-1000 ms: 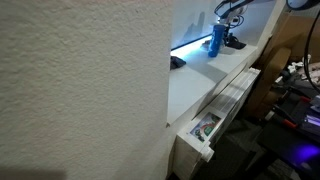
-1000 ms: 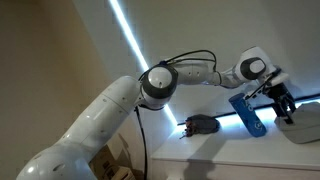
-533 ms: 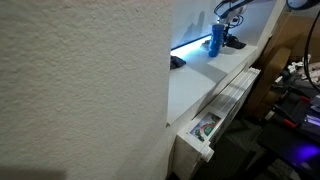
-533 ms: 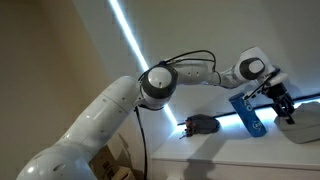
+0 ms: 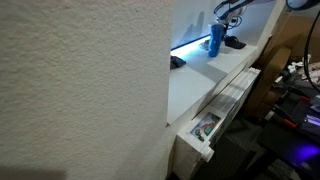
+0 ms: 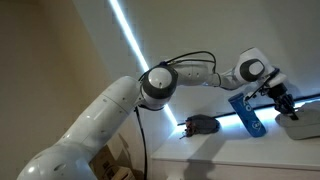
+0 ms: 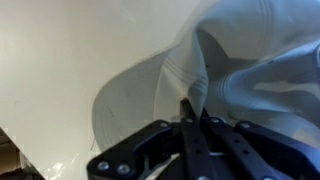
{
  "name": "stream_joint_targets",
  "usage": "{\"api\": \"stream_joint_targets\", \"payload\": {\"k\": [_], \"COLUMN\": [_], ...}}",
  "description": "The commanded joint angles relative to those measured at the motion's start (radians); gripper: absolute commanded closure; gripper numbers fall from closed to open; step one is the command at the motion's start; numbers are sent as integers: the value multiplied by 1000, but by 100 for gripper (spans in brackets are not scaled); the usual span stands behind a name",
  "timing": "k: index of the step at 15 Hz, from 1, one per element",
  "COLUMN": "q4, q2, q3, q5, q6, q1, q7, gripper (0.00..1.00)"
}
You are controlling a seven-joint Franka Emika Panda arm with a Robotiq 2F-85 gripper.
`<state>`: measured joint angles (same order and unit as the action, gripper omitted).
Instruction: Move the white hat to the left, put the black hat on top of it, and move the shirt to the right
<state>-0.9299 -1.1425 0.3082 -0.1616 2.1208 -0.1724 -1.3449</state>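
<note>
Although your arm has barely shifted over the last second, the tool (image 7: 192,108) sits low on the white hat (image 7: 250,50), its tips pressed together with a ridge of the pale cloth pinched between them, so you are grasping the hat. In an exterior view the hat lies on the tabletop (image 6: 230,152) at its far end, under the tool, and it does not look carried anywhere yet. The grip seems made, and the move left is what comes next. Watch the blue thing (image 6: 247,112) standing just beside the tool, between it and the black hat (image 6: 203,124), which rests well apart. You cannot pick out the shirt from here. A radiator (image 5: 205,128) hangs below the tabletop edge
</note>
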Motion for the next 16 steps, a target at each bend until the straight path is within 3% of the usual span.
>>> {"api": "stream_joint_targets", "payload": {"k": [1, 3, 5, 8, 10, 12, 16], "q4": [-78, -108, -102, -101, -113, -118, -103], "q2": [-13, -39, 59, 87, 133, 187, 249], "q3": [41, 77, 130, 241, 287, 309, 281], "q5": [7, 17, 19, 23, 12, 2, -26], "q6": [220, 354, 326, 364, 361, 341, 343], "q1": [57, 97, 49, 51, 20, -14, -72], "q7": [-146, -259, -255, -315, -287, -248, -141], "gripper": [100, 99, 99, 99, 99, 99, 99]}}
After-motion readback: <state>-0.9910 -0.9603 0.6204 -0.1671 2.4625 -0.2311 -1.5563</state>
